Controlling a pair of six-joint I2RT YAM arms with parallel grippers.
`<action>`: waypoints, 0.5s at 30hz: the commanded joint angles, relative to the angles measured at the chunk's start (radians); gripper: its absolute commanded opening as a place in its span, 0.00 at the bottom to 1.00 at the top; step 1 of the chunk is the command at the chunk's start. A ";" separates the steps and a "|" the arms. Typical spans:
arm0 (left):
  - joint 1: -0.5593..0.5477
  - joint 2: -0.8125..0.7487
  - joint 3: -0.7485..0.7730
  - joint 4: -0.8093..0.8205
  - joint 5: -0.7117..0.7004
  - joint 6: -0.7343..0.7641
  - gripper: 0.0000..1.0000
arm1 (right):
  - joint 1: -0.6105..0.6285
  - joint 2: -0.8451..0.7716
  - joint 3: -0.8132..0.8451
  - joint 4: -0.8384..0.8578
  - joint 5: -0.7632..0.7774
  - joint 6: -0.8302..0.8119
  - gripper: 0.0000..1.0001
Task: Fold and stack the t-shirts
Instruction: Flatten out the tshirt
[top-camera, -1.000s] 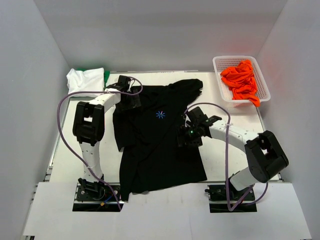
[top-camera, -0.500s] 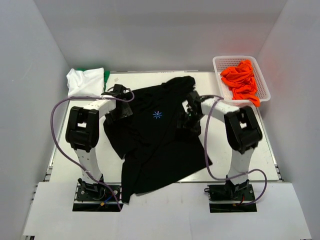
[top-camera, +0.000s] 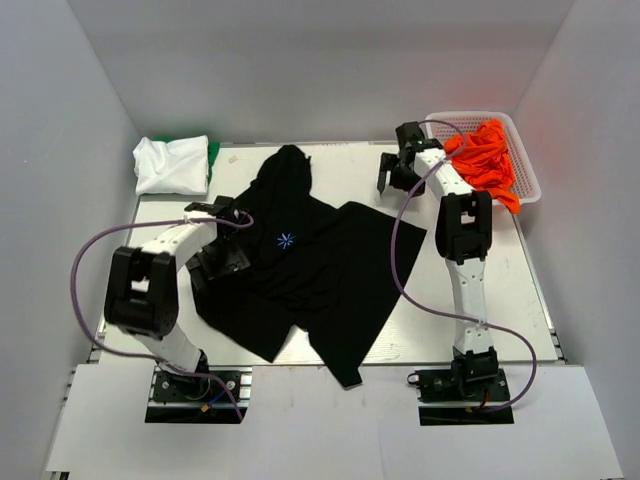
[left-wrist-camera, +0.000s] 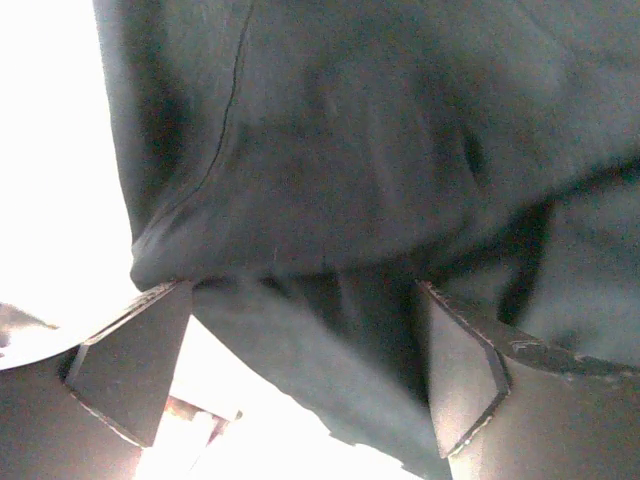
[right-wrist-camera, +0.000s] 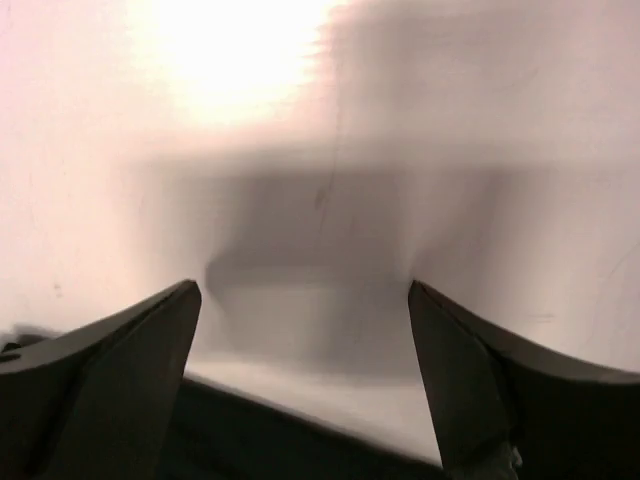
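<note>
The big black shirt (top-camera: 300, 270) lies crumpled on the desk (top-camera: 512, 290). The left fingers (top-camera: 213, 268) are spread wide at its left edge, with black cloth between them but not pinched. The right fingers (top-camera: 384, 183) are wide apart too, holding nothing, beside the basket (top-camera: 462, 116) of orange shirts (top-camera: 480, 160). A white shirt (top-camera: 170, 165) sits far left.

Matt, seemingly soft cloth: black t-shirt (top-camera: 312, 262).

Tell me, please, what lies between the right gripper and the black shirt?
Only bare white table. In the top view nothing sits between the right gripper and the black shirt; the right wrist view shows the same.
</note>
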 joint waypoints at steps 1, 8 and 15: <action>-0.007 -0.130 0.026 -0.113 0.024 -0.023 1.00 | 0.051 -0.157 -0.171 0.120 -0.078 -0.142 0.90; -0.007 -0.210 0.275 0.063 0.108 0.148 1.00 | 0.130 -0.602 -0.532 0.205 0.032 -0.156 0.90; -0.007 -0.056 0.362 0.265 0.186 0.217 1.00 | 0.234 -0.903 -1.000 0.201 -0.004 0.031 0.90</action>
